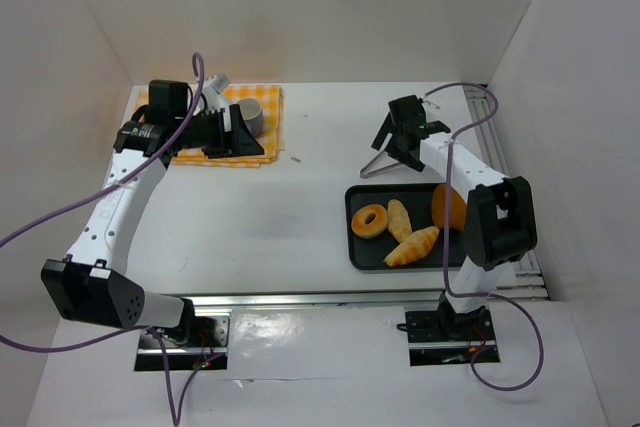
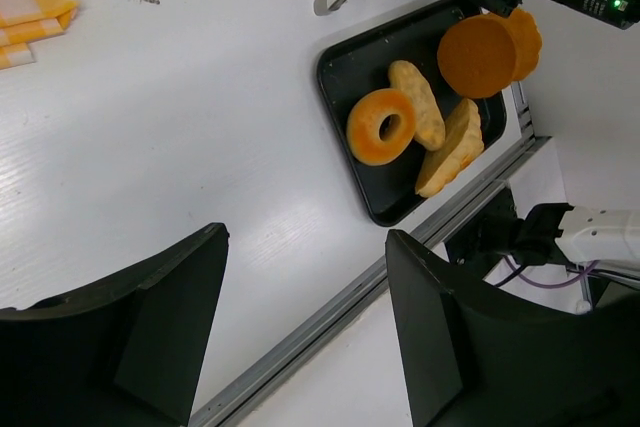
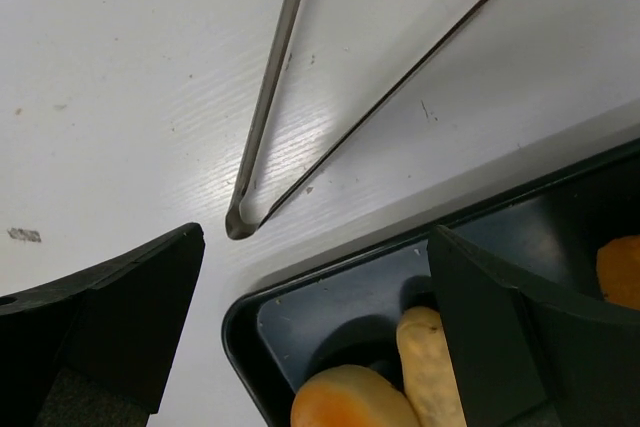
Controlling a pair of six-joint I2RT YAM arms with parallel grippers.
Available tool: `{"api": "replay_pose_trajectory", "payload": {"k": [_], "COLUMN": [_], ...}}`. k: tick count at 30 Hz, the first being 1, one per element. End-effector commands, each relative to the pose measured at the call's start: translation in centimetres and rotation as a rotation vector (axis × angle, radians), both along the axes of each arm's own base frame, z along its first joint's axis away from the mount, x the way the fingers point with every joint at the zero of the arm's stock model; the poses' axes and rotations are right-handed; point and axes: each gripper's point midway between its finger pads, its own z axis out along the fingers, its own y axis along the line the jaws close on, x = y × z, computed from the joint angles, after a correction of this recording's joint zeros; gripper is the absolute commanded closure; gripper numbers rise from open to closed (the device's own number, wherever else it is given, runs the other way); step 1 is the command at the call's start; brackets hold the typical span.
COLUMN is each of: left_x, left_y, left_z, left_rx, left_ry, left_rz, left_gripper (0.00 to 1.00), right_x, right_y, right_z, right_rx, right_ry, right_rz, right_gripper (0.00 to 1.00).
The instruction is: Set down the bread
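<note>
Between the fingers of my right gripper (image 3: 315, 237) I see the bend of the tongs and a corner of the tray with bread in it. It is spread as wide as it goes and holds nothing, hanging just above the bend of the metal tongs (image 3: 268, 137), beside the far left corner of the black tray (image 3: 245, 332).

A little nearer to me the bread (image 1: 400, 217) lies flat in that tray, with nothing gripping it. The doughnut (image 1: 371, 219) appears to touch its left side and the croissant (image 1: 412, 246) lies against its near end. An orange round piece (image 1: 448, 207) sits apart on its right.

The bread's long axis runs mostly away from the arm bases, slightly tilted. Its far tip leans left toward the tongs and its near tip points at the croissant.

My left gripper (image 2: 305, 237) is out of the way over the checked cloth (image 1: 265, 97), also open and empty.

My reading is that the bread is either already set down or waiting to be lifted; I cannot tell which. If I must take it, I would bring the right gripper back over the tray. I would turn the fingers across the short width of the bread and come down between the doughnut and the orange piece without nudging either.
</note>
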Motion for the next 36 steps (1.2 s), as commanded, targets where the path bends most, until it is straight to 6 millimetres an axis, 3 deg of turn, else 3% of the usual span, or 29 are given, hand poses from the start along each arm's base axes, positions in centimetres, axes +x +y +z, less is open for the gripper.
{"api": "replay_pose_trajectory", "payload": {"k": [1,7,8,17,19,33,36], "left_x": [0.2,0.5,0.5,1.1,1.1,1.8,1.8], "left_y": [-0.3,-0.3,-0.3,-0.4,-0.4,-0.5,-0.4], "left_z": [0.8,0.4,0.4,0.4,0.4,-0.5,-0.5], "left_rx": [-0.024,-0.022,-0.022,-0.021,-0.021,-0.018,-0.013], "left_ry": [-0.028,-0.008,-0.008,0.001,0.001,0.029,0.023], "left_rz": [-0.021,-0.021,-0.021,-0.021,-0.021,-0.021,-0.025], "left_gripper": [0.23,0.23,0.23,0.23,0.23,0.23,0.23], "right_x": [1.5,2.5,2.5,4.8,5.0,6.2,6.6], "right_y": [0.0,0.6,0.6,1.9,2.2,0.5,0.1], "right_z": [1.4,-0.9,-2.2,-4.3,-5.6,-9.6,-10.4], "right_rx": [0.048,0.061,0.057,0.079,0.067,-0.038,-0.064], "right_ry": [-0.085,-0.04,-0.014,0.015,0.042,0.072,0.065], "right_rz": [-0.098,-0.117,-0.124,-0.159,-0.166,-0.262,-0.277], "right_gripper": [0.0,0.0,0.0,0.0,0.0,0.0,0.06]}}
